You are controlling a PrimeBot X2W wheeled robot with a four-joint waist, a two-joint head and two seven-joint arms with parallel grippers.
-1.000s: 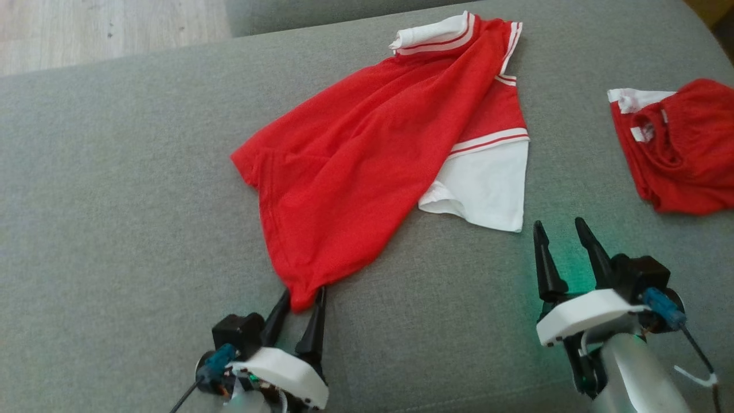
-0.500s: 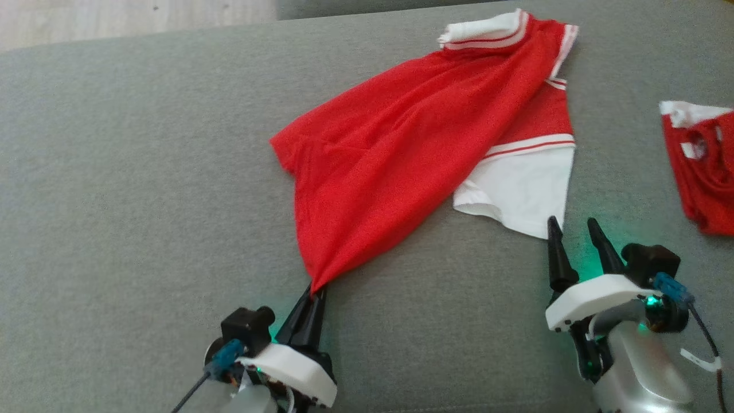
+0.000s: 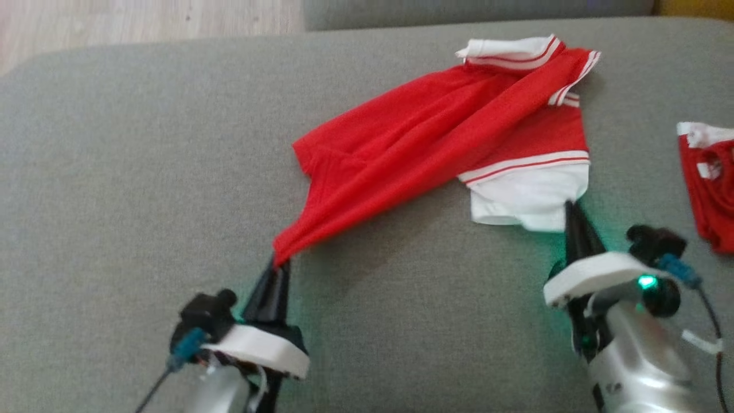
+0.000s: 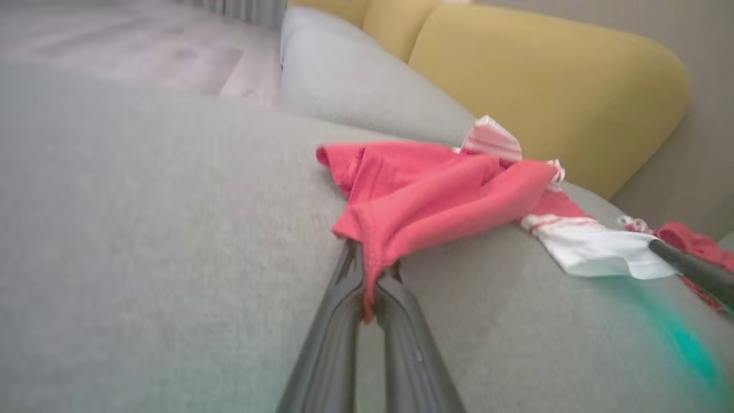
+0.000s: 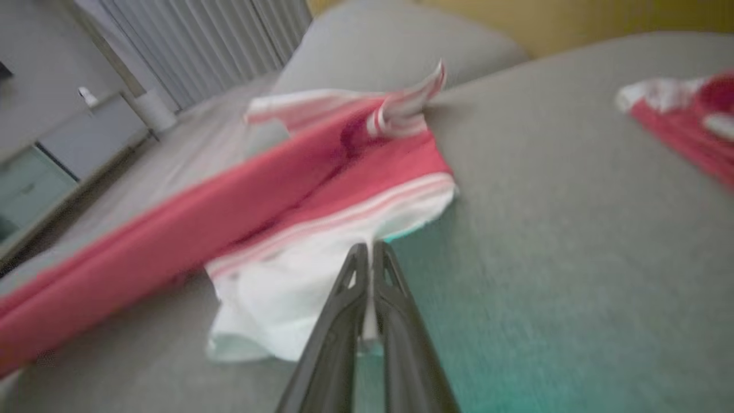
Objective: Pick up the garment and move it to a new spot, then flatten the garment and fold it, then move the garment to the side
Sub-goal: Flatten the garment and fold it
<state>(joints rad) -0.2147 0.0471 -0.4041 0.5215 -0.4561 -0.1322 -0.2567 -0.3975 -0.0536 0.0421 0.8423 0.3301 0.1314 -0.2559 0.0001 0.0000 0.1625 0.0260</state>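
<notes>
Counting clothes: two. One red-and-white shirt [image 3: 413, 143] lies mid-way across the grey cushion [image 3: 114, 172]; one second red garment [image 3: 711, 178] is bunched at the cushion's right edge, well apart from the shirt.
Grippers: two, the left gripper [image 3: 279, 265] and the right gripper [image 3: 570, 207], both at the near side of the shirt.
Left gripper state: fingers pressed together, pinching the near red corner of the shirt. The cloth is drawn to a taut point there and raised off the cushion.
Right gripper state: fingers pressed together, pinching the edge of the white panel at the shirt's near right corner.
Shirt position: the far end with striped trim rests on the cushion. The red body runs in long folds diagonally toward the left gripper.
Head view extra: both grippers and both garments together, plus a strip of wooden floor [image 3: 143, 23] beyond the cushion.
Left wrist view extra: red hem caught between the two fingers, a yellow cushion [image 4: 545, 80] behind the shirt, and the right gripper's dark finger at the white panel.
Right wrist view extra: a sliver of white cloth between the fingers and a cabinet [image 5: 57, 155] at far left, blurred.
</notes>
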